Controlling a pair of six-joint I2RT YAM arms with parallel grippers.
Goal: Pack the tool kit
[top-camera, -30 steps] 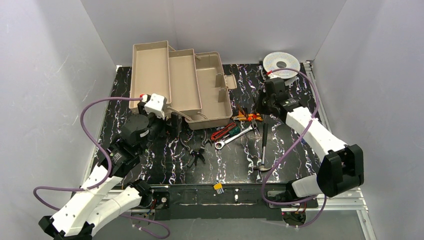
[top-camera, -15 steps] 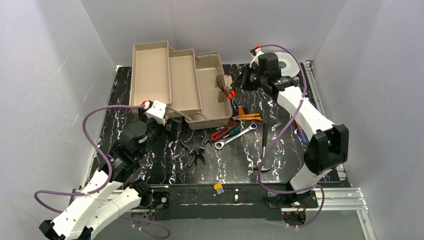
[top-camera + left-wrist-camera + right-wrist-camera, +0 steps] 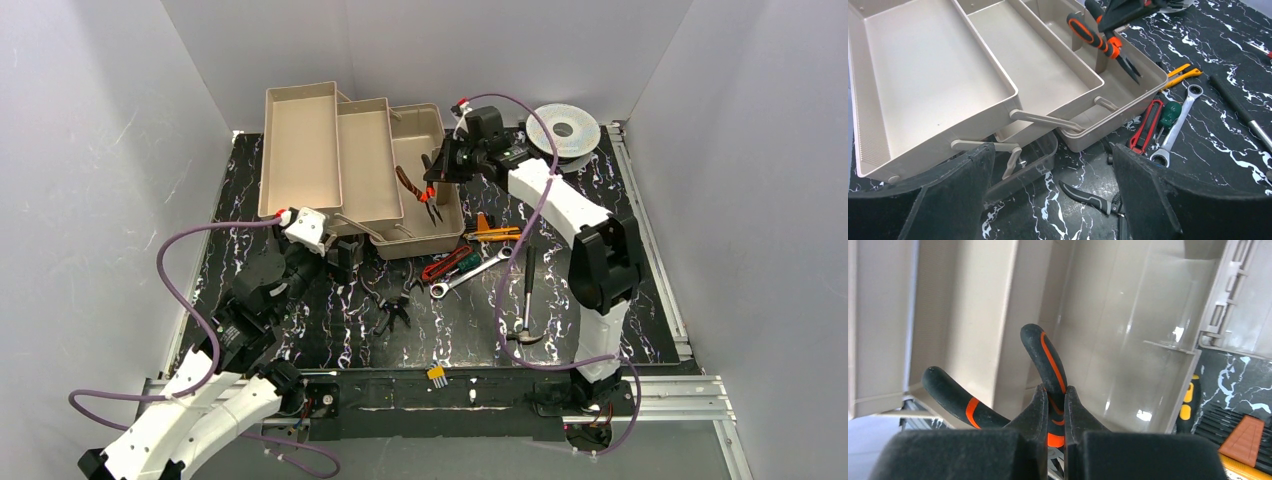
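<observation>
The right tool (image 3: 1053, 400), clamped on the orange-and-black pliers (image 3: 1100, 42), hangs them over the deep compartment of the toolbox (image 3: 420, 244), where lowering them close to the floor before release should prevent a bounce; the left tool (image 3: 1053, 165) gapes empty nearby.

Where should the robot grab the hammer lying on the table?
Mid-handle, from straight above, closing across it. The hammer lies flat, and its handle is long, thin and apart from the wrench, while the head end is bulkier.
</observation>
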